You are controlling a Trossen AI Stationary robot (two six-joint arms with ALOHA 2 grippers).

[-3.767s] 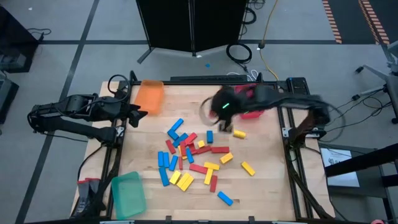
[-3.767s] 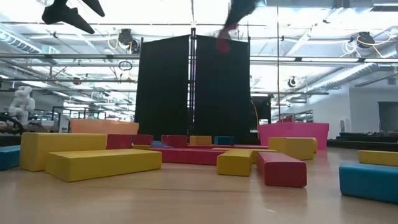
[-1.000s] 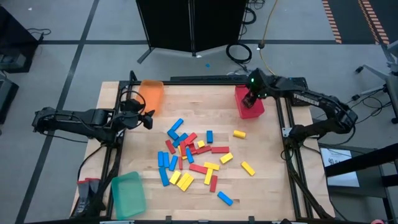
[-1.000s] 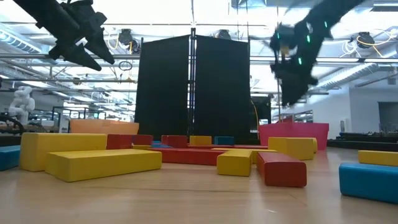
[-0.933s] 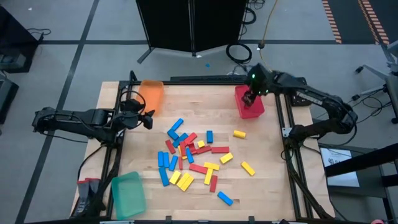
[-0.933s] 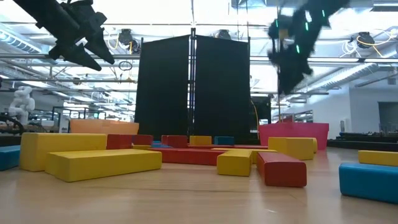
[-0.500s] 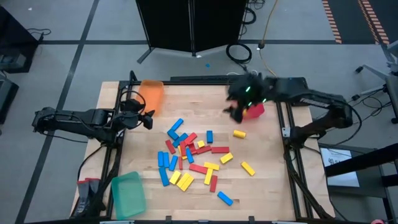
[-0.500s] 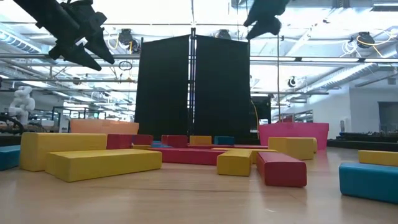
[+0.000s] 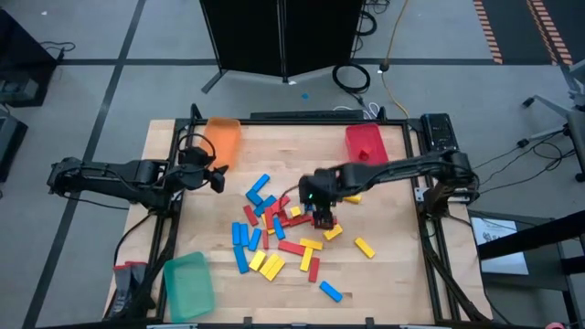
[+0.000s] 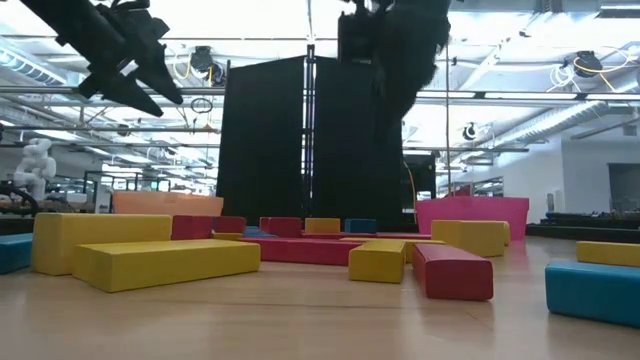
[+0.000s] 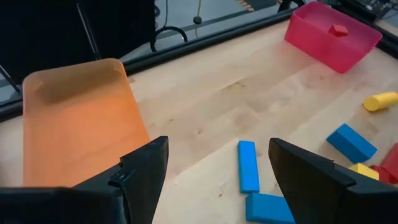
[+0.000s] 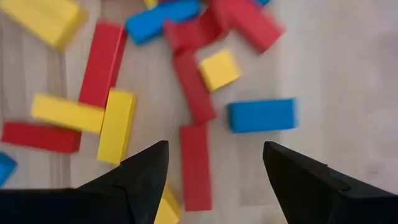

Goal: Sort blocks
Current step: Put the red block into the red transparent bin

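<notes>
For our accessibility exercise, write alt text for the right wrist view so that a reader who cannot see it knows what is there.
Seen from above between the open fingers of the right hand, a red block lies straight ahead on the wooden table. Around it lie scattered red, yellow and blue blocks, including a blue block and a small yellow block.

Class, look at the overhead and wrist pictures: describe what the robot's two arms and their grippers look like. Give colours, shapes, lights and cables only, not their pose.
Both arms are dark, jointed links. The left gripper ends in two black fingers, wedge-shaped with angular edges. The right gripper has the same black wedge fingers, and a small green light glows near its wrist. Black cables run by each arm's base.
</notes>
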